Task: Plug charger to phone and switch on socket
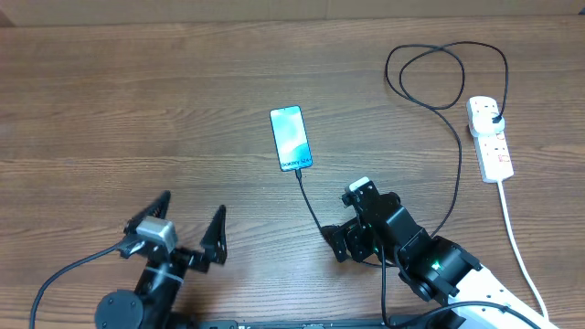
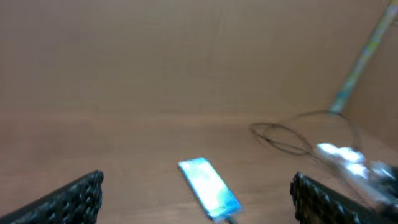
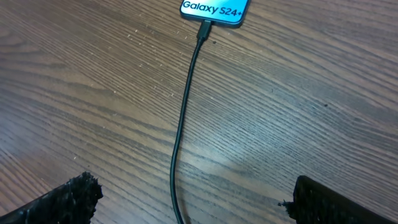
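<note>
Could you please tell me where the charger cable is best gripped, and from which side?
Grip the charger cable at its stiff connector, just short of the phone, coming straight down from above. It lies flat on the table and runs straight there, so fingers closing across its width should catch it; the thin cord behind would probably flex.

Lighting softly, evenly; blurring heavily in the left wrist view; glaring faintly off the table [image 3: 249,165].
</note>
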### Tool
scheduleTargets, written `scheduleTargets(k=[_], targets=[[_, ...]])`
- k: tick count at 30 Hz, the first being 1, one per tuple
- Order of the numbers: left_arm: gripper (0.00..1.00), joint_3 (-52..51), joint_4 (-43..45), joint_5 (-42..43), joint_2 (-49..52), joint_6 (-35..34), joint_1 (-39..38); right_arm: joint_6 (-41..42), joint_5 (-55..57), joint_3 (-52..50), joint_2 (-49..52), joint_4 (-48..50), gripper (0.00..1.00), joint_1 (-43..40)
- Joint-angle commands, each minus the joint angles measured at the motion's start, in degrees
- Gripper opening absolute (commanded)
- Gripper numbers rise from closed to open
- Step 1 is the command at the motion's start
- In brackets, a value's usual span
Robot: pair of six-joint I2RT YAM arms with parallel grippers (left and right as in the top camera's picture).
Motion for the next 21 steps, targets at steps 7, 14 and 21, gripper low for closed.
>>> scheduleTargets(k=[7, 14, 21], targets=[[0.99, -11.8, 19.7, -0.1, -2.4, 6.4, 5.4, 0.6, 0.8, -0.2, -0.1, 0.3, 1.00, 0.2], [1.00, -17.9, 25.1, -0.5, -2.4, 6.6, 5.4, 0.6, 0.8, -0.2, -0.1, 0.3, 1.00, 0.2], [1.00, -20.7, 20.7, -0.6, -2.4, 6.7, 5.4, 0.6, 0.8, -0.2, -0.1, 0.3, 1.00, 0.2]])
